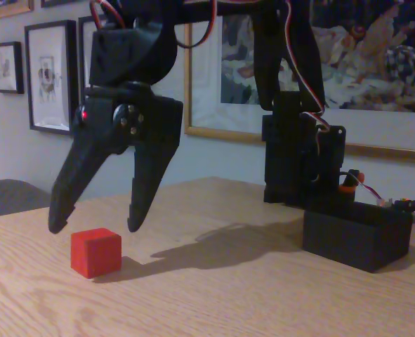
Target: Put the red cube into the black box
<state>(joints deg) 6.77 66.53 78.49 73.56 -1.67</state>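
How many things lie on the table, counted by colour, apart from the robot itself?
Red: 1, the red cube, below the open tool.
Black: 1, the black box, right of it on the table.
Total: 2.

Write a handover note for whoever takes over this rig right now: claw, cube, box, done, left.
Claw: open, empty, hanging just above the red cube, tips not touching it.
Cube: on the wooden table, at the left of the fixed view.
Black box: on the table at the right, beside the arm's base; its inside is hidden from here.
Done: approach only.
Left: lower, grip, lift, carry right, drop in the box.
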